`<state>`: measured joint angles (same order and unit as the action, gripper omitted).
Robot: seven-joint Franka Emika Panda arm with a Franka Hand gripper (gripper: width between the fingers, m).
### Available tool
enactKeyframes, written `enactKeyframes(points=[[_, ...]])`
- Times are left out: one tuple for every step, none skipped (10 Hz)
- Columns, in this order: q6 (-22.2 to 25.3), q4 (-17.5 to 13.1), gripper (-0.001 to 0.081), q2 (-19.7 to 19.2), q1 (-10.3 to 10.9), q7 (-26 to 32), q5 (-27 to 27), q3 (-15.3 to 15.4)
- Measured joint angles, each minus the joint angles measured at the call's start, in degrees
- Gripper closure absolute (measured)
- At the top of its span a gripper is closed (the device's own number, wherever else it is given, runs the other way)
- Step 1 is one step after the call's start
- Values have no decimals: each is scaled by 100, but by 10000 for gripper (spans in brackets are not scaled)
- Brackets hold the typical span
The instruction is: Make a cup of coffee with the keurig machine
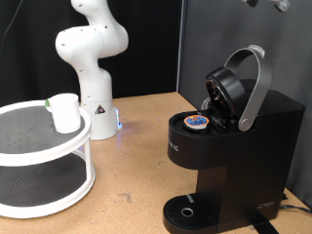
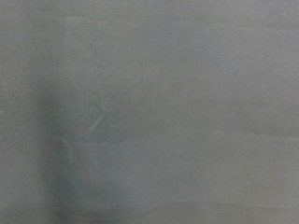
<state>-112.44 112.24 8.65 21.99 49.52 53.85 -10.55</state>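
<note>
- While the cup (image 1: 64, 111) stood upright on the top tier of the white two-tier stand (image 1: 39, 166) at the exterior view's left, nothing was touching it and it looked empty of any grip.
- Its long axis ran straight up, open mouth on top, and it sat near the stand's far rim, just beside the white arm base (image 1: 95, 58).
- Well apart from it, at the exterior view's right, stood the coffee machine (image 1: 229, 151) with its lid (image 1: 239, 83) tilted up and open.
- A pod (image 1: 197, 121) with a brown-and-blue top was sitting in the open chamber, so loading appeared already done.
- Below, the round drip tray (image 1: 185, 212) was bare; the cup had not yet been brought to it.
- As for the gripper, it did not show clearly: only a sliver of the arm appeared at the exterior view's top right corner, above the machine and well away from the cup.
- From the wrist view came only a blurred grey field, so I could not tell whether the fingers were apart or together.
- Judging by that, the cup lay far off toward the exterior view's left and lower than the hand.
</note>
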Motion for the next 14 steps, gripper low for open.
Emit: enactKeyframes(points=[[-80, -36, 1, -31, 12, -102, -82, 94], [-181, -72, 1, -77, 34, -189, -181, 187], [-310, -82, 1, -129, 49, -225, -249, 275], [-423, -82, 1, -174, 60, -246, -288, 360], [-507, -82, 1, -218, 70, -255, -307, 428], [-521, -81, 23, -258, 73, -255, -322, 474], [-522, -81, 23, -280, 72, -255, -361, 500], [-521, -77, 193, -290, 72, -255, -403, 519], [-520, -64, 193, -292, 72, -255, -421, 527], [-508, -55, 377, -297, 72, -255, -455, 528], [-499, -48, 377, -308, 71, -269, -559, 528], [-469, -42, 512, -331, 70, -361, -712, 528], [-440, -40, 700, -381, 70, -482, -866, 528], [-438, -35, 700, -450, 70, -541, -963, 528]])
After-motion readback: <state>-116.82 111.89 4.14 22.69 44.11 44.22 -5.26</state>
